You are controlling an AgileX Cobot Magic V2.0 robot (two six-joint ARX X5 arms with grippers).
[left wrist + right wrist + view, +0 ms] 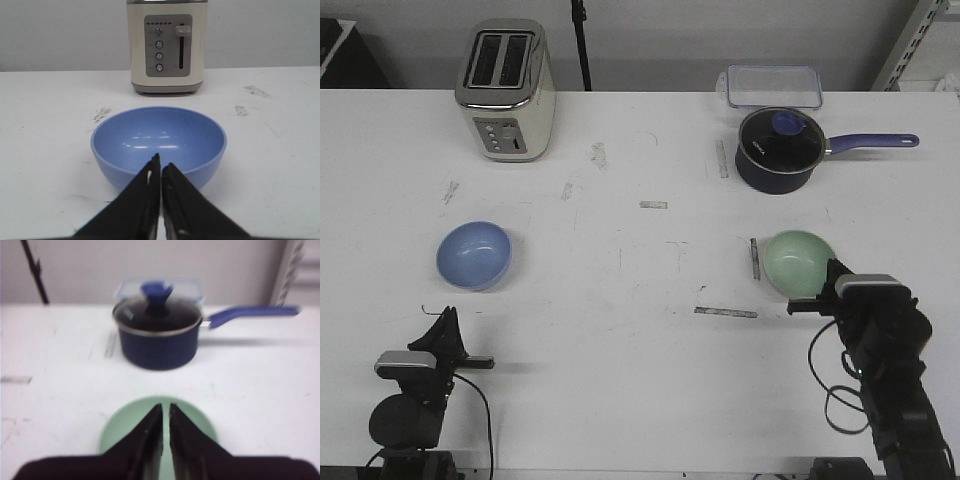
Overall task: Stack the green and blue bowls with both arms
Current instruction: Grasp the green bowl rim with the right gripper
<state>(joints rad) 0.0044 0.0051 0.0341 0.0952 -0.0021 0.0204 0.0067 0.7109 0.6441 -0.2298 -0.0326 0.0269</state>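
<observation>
The light blue bowl (pixel 473 254) sits upright on the left of the white table; in the left wrist view it (pixel 158 137) is just beyond the fingertips. My left gripper (pixel 447 314) (pixel 161 164) is shut and empty, a little short of the bowl's near rim. The mint green bowl (pixel 798 262) sits upright on the right. My right gripper (pixel 832 275) (pixel 165 407) is shut and empty, with its tips over the near part of the green bowl (pixel 120 422). I cannot tell whether it touches the bowl.
A cream toaster (pixel 507 90) stands at the back left, behind the blue bowl. A dark navy saucepan (pixel 778 150) with a glass lid and purple handle stands behind the green bowl. A clear lidded container (pixel 772 85) sits behind the pan. Tape strips mark the table.
</observation>
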